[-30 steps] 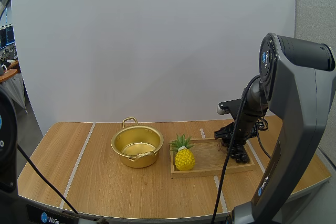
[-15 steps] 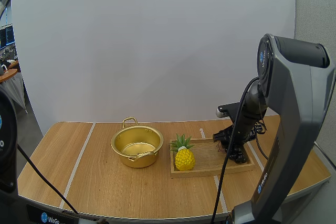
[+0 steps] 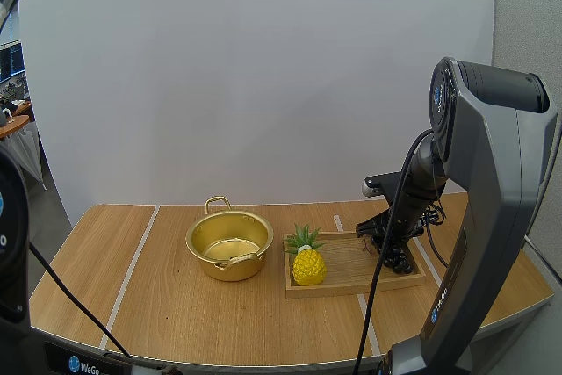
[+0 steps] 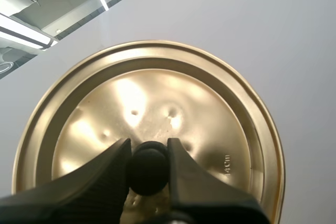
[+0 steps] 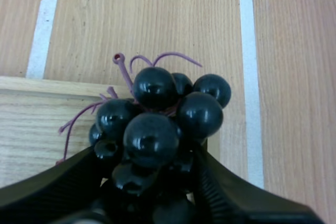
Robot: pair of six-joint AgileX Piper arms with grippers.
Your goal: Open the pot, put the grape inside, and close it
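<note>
Left jaws clamp knob (image 4: pixel 148 165) of lid (image 4: pixel 210 103); lid high above pot, edge-cropped. Right jaws pinch grapes (image 5: pixel 157 124) at tray's right end, tips hidden. Pot (image 3: pixel 230 245) open beside tray.

A robotics lab — a grey robot arm (image 3: pixel 500 217) stands over a wooden table (image 3: pixel 176 305) marked with white tape lines (image 3: pixel 132 270), a white backdrop (image 3: pixel 263 85) behind.

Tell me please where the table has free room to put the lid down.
Bare table lies left of the pot and along the front before pot and tray. Tighter: the tray floor between pineapple and grapes. Crowded: the tray's right end, where the right claw holds the grapes.
</note>
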